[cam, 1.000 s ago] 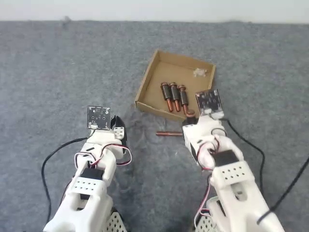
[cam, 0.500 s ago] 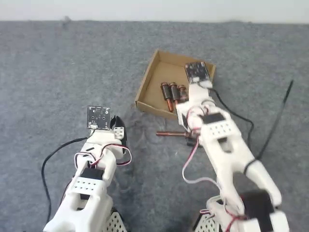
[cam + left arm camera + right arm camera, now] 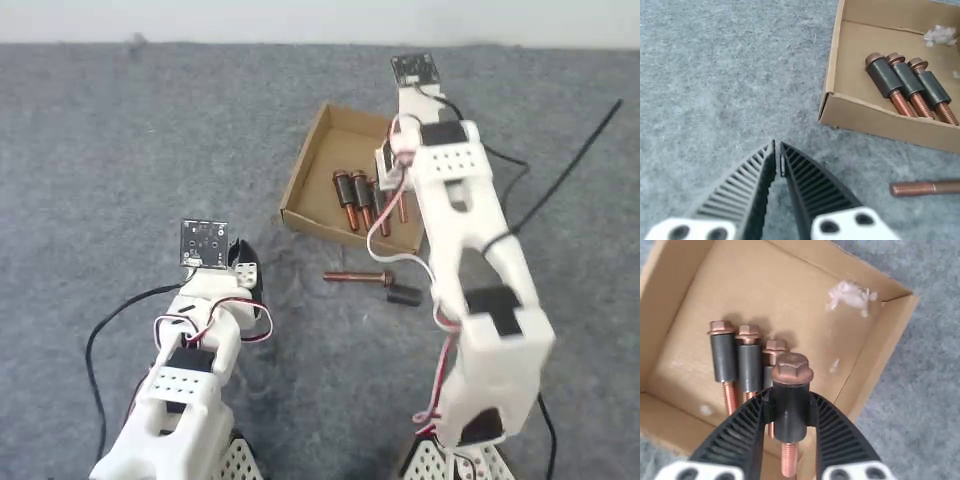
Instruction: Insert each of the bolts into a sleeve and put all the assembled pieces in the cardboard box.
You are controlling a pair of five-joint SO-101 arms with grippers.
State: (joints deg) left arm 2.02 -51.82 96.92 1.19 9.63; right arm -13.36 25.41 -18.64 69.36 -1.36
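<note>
High view looks down — 2 close wrist views share the cardboard box (image 3: 875, 117).

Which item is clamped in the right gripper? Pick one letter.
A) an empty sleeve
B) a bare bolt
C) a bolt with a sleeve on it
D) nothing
C: in the right wrist view, the right gripper is shut on a sleeved bolt, copper head and shank sticking out of the dark sleeve, above the cardboard box.

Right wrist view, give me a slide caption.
Right pincer holds a sleeved bolt over the cardboard box, three assembled pieces lying inside.
</note>
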